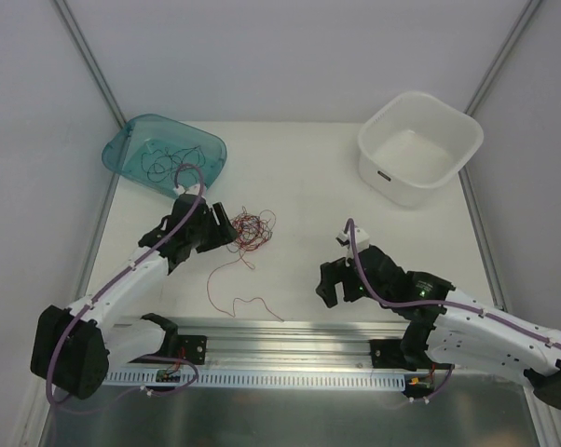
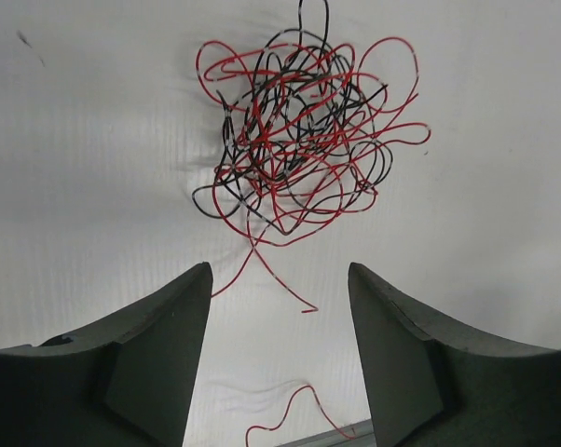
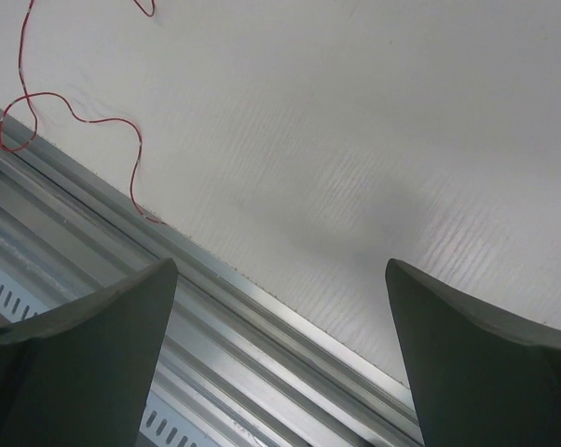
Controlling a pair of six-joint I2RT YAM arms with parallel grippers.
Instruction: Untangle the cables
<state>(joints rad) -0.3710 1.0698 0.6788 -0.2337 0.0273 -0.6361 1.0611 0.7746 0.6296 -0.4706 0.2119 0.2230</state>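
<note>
ribbed white table [image 1: 308, 191], wiry curly ball of red-and-black cables [image 2: 299, 130], left hand [image 2: 279, 279] spread wide beside it, right hand [image 3: 280, 267] likewise

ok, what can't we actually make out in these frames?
Top view: the tangle is too small to trace or count single strands.
Left wrist view: its upper loops run off the top edge; inner crossings hide one another.
Top view: thin strands in the teal bin are too small to count or tell colour.
Right wrist view: the loose red strand leaves the top edge, so its far end is unseen.
</note>
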